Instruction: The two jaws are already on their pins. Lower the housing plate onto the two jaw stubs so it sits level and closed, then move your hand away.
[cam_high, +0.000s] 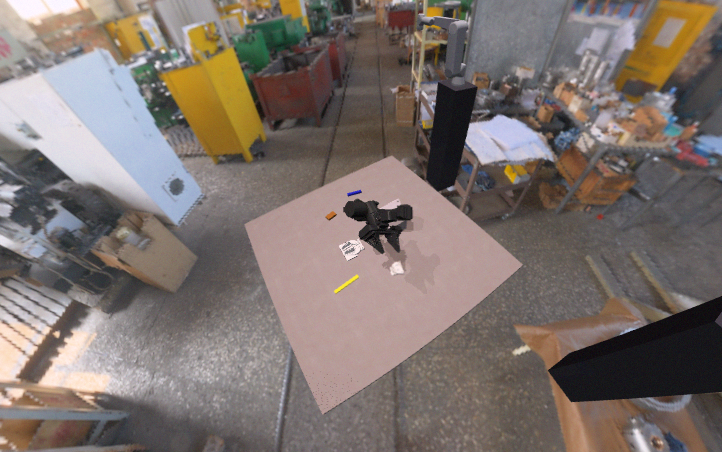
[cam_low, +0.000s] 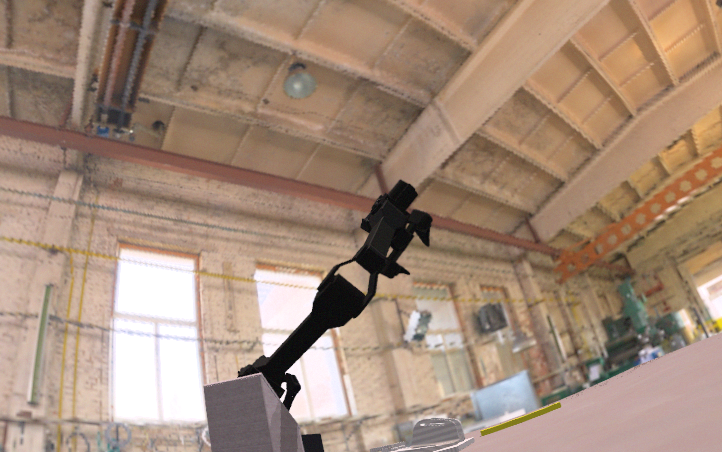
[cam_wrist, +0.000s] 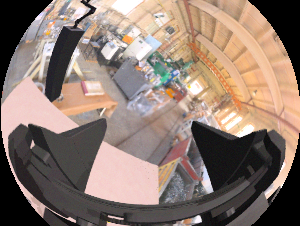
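A white part with dark slots (cam_high: 351, 248) lies on the square table top (cam_high: 330, 341). A pale, arched part (cam_low: 437, 430) on a flat base stands low in the exterior view. A smaller white piece (cam_high: 396, 268) lies apart from the slotted part. The views are too coarse to tell which part is the housing plate, or how the jaws, pins and stubs sit. My gripper (cam_high: 389, 250) (cam_low: 418, 259) (cam_wrist: 149, 124) is wide open and empty. It hangs high above the table top, touching no part. The wrist view shows neither white part.
A yellow bar (cam_high: 346, 284) (cam_low: 521, 419) lies near the slotted part. An orange block (cam_high: 330, 215) and a blue bar (cam_high: 354, 192) lie farther back. A tall black pillar (cam_high: 451, 135) (cam_wrist: 63, 65) stands beyond the table edge. A grey block (cam_low: 239, 415) stands before my arm's base in the exterior view.
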